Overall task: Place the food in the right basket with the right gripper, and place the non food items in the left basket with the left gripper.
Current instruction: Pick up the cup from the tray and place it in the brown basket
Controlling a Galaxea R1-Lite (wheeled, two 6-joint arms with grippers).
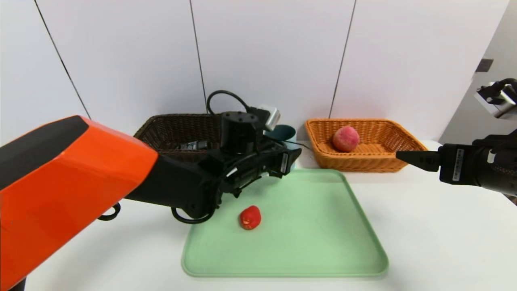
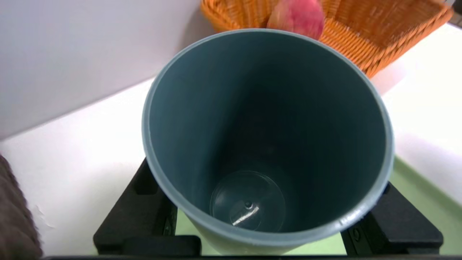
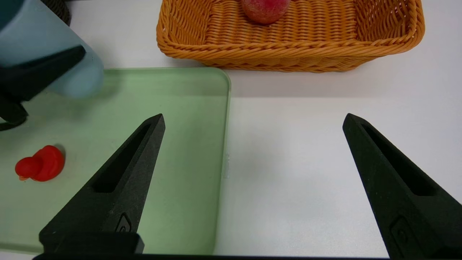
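Cup [image 2: 267, 144] clamped upright in left end effector [image 2: 267, 231], fingers [image 2: 144, 202] on either side, lifted over green tray's [image 1: 323, 242] far corner — bound, probably, for dark basket [image 1: 173, 129]. Peach [image 1: 345, 138] already in orange basket [image 1: 387, 161]; right end effector [image 3: 252, 187] idle, spread wide. Red toy [image 1: 250, 217] waiting on tray.

The scene is bright and evenly lit, with light that seems to come from above. Shadows are soft: a faint one lies under the green tray [image 1: 355, 226], and a darker one sits beside the orange basket [image 3: 288, 54] on the white table [image 1: 444, 242]. The orange arm cover [image 1: 60, 182], very near the head camera, looks soft. In the left wrist view the peach [image 2: 297, 16] is blurred, while the cup [image 2: 267, 144] has a small bright glint at its bottom.
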